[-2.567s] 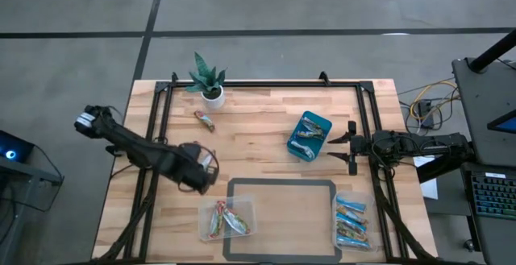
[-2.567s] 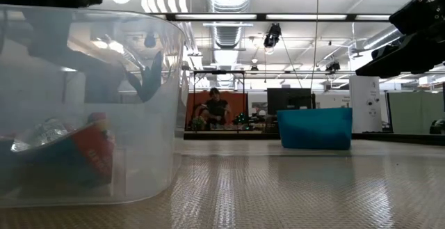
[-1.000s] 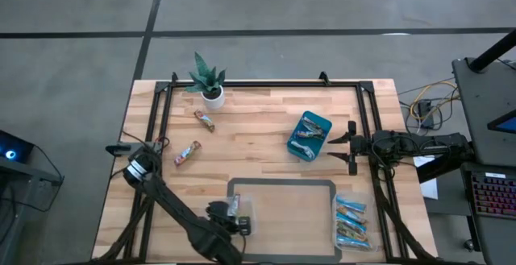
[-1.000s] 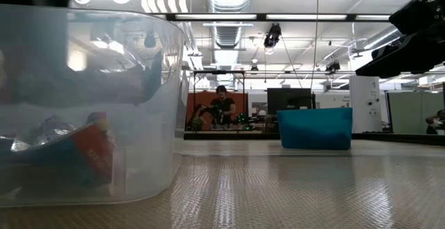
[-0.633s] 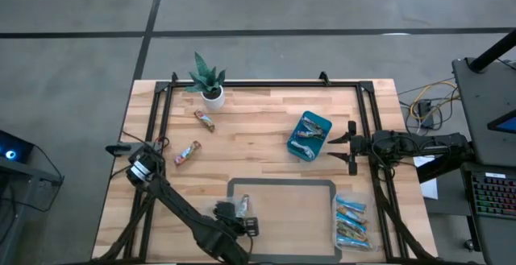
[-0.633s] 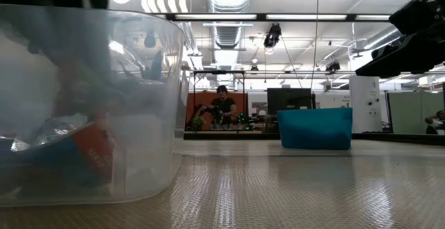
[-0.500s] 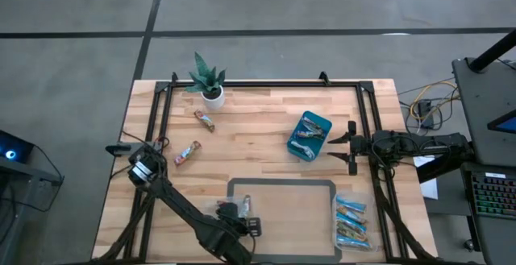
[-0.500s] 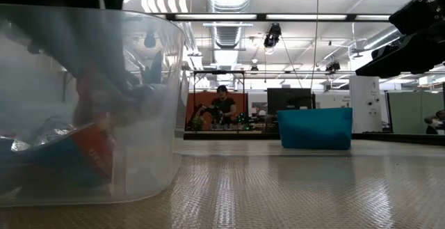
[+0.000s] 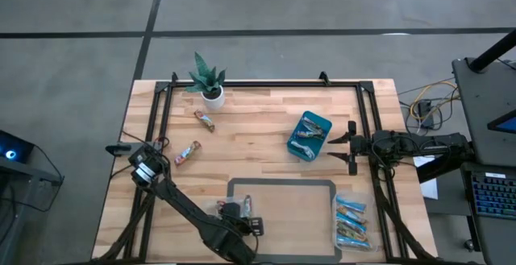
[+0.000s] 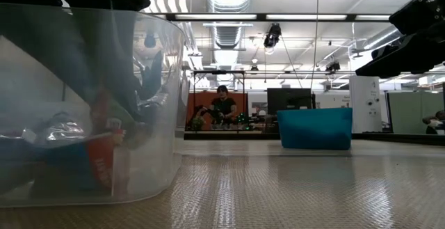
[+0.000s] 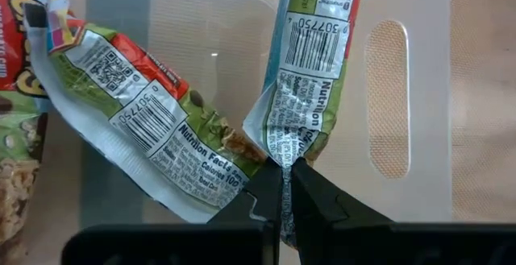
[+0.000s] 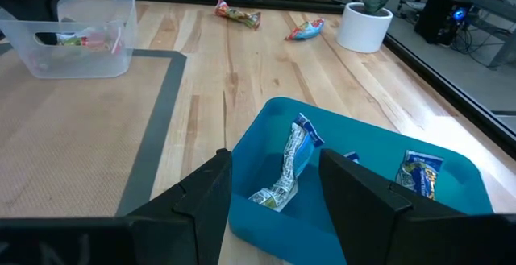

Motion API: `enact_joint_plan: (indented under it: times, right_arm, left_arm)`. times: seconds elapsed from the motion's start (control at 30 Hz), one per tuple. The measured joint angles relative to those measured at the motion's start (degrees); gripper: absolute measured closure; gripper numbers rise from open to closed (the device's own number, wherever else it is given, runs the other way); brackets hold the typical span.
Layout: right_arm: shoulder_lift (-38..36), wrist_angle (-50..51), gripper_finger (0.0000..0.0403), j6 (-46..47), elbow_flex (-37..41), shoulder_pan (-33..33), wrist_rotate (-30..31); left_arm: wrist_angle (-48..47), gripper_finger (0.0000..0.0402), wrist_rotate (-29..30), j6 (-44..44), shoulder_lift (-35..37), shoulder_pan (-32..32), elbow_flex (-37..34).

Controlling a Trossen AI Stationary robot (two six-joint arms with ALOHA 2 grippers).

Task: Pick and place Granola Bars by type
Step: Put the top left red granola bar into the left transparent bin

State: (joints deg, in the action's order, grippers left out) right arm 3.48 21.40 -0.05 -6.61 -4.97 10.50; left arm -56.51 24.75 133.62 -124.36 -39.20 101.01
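Clear tub (image 9: 242,209), lower centre: left hand (image 11: 282,204) clamped on a multicoloured bar (image 11: 310,80), mid-drop. Next: release, then fetch loose bars (image 9: 187,152) upper left. Right hand (image 9: 332,148) idle, spread, empty.

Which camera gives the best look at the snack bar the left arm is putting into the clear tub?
The left wrist view: the bar fills it, pinched by its end in the left tool over the clear tub. From above, the arm hides part of it. The low view shows only a blur through the tub wall; the right wrist view, just the distant tub.

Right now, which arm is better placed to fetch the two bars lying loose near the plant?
The left. Its gripper must first drop its bar, but both loose bars lie on its side.
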Motion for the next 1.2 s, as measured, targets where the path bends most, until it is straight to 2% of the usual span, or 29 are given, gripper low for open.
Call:
enact_joint_plan:
  times: [0.27, 0.57, 0.7, 0.97, 1.2]
  right_arm:
    - [0.01, 0.01, 0.0227, 0.00, 0.00, 0.00, 0.02]
    - [0.01, -0.02, 0.0227, 0.00, 0.00, 0.00, 0.02]
    - [-0.01, 0.00, 0.0227, 0.00, 0.00, 0.01, 0.01]
    - [-0.01, -0.02, 0.0227, 0.00, 0.00, 0.02, 0.02]
    - [-0.01, 0.01, 0.0227, 0.00, 0.00, 0.00, 0.00]
  left_arm:
    - [0.06, 0.0392, 0.19, -1.09, -0.02, 0.00, -0.02]
    - [-0.03, 0.0284, 0.69, -3.61, -0.07, 0.04, 0.22]
    - [-0.03, 0.0253, 0.70, -5.48, 0.56, 0.04, 0.22]
    - [-3.53, 0.0246, 1.57, -7.34, 2.59, 0.00, 0.42]
    - [-8.25, 0.0245, 1.95, -10.73, 2.67, 0.09, 4.09]
